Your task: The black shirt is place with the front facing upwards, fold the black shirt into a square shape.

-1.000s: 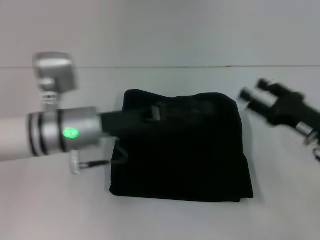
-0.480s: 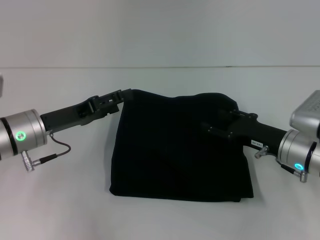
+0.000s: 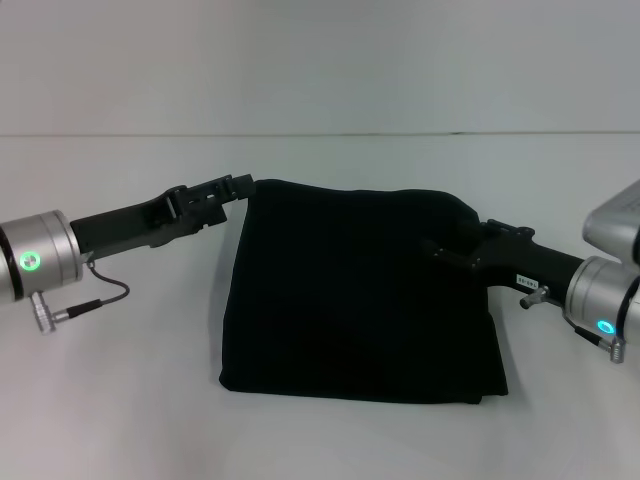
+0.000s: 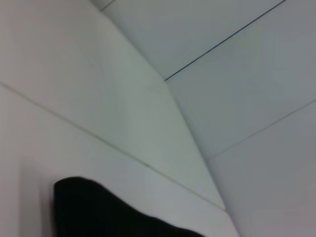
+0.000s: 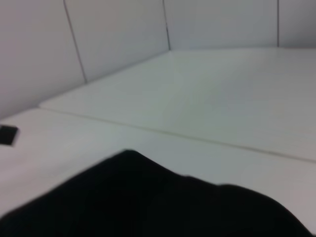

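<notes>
The black shirt (image 3: 360,290) lies on the white table as a plain, roughly square folded block, with no lettering showing. My left gripper (image 3: 240,186) reaches in from the left and its tip sits at the shirt's far left corner. My right gripper (image 3: 436,248) comes in from the right and lies low over the shirt's far right part, black against black. A dark edge of the black shirt (image 4: 94,210) fills the lower part of the left wrist view. In the right wrist view the black shirt (image 5: 148,202) shows close up.
A white table (image 3: 120,400) surrounds the shirt on all sides. Its far edge meets a pale wall (image 3: 320,60). A grey cable (image 3: 105,292) hangs below my left wrist.
A second ago the left arm was sweeping over the shirt and the right gripper was off to the right. Since half a second ago both arms have drawn slightly outward. The shirt's far edge has settled flatter.
</notes>
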You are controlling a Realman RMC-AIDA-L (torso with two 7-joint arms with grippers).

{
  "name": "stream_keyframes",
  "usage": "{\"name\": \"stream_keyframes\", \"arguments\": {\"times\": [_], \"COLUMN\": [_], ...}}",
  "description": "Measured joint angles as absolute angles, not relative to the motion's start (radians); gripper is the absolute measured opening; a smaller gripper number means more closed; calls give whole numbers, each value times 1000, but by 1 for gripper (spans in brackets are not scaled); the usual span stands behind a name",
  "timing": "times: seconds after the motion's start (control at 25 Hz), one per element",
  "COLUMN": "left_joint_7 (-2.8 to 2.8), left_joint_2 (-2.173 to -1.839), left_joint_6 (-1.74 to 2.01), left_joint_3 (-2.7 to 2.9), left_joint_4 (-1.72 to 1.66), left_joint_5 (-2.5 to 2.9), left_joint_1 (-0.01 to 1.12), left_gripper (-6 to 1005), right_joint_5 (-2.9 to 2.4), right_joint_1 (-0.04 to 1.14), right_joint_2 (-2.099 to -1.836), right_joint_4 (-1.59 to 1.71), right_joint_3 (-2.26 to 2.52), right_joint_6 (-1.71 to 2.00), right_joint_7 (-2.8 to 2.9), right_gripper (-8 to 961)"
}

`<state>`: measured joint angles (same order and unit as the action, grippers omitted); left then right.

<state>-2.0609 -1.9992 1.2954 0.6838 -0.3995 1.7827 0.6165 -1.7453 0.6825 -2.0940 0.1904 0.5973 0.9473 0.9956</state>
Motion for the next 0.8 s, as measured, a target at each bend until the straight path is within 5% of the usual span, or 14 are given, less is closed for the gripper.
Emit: {"name": "stream_keyframes", "arguments": {"times": [0.32, 0.8], "left_joint_7": [-2378, -2480], "left_joint_2": [-1929, -1946], "left_joint_6": [1239, 1123], "left_joint_3": [800, 831], "left_joint_4": [-399, -382], "left_joint_5": [1966, 2099], "left_joint_1": [699, 776], "left_gripper": [932, 933], "right_joint_5": [-1746, -1881], "right_joint_1": [532, 329], "right_joint_2": [-2089, -2090], "right_joint_4": [338, 387], "right_joint_3": [600, 603], "right_joint_6": [1260, 1448], "right_joint_7": [883, 741], "right_gripper": [708, 708]}}
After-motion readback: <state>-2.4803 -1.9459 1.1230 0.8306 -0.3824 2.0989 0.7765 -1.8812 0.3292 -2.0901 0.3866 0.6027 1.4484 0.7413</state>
